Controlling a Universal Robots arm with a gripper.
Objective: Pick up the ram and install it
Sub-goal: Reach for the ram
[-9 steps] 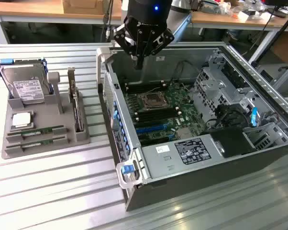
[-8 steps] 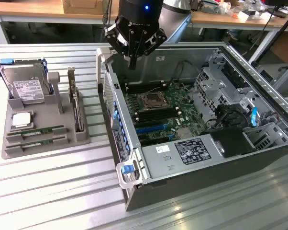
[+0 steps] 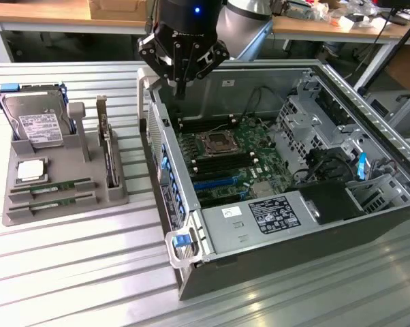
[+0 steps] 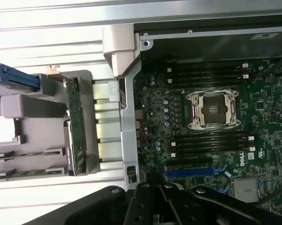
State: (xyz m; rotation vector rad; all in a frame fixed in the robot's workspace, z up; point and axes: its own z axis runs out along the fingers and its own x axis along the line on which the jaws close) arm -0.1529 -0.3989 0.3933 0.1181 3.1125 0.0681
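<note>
Two green ram sticks [image 3: 58, 185] lie side by side in the front slots of a grey holder tray [image 3: 18, 211] on the exterior view's left; the wrist view shows them too [image 4: 24, 173]. My gripper [image 3: 182, 87] hangs shut and empty above the back left corner of the open computer case [image 3: 191, 272], well away from the sticks. Its black body [image 4: 155, 197] shows in the wrist view. Inside the case lies the motherboard [image 3: 259, 170] with its bare processor socket [image 4: 213, 109] and empty black memory slots [image 4: 211, 143] on both sides of it.
In the tray a silver hard drive [image 3: 38, 126] stands at the back, an upright card with a metal bracket [image 3: 106, 146] on its right side, and a square chip [image 3: 29, 170] in the middle. The case holds a power supply [image 3: 259, 218], drive cages [image 3: 314, 116] and cables.
</note>
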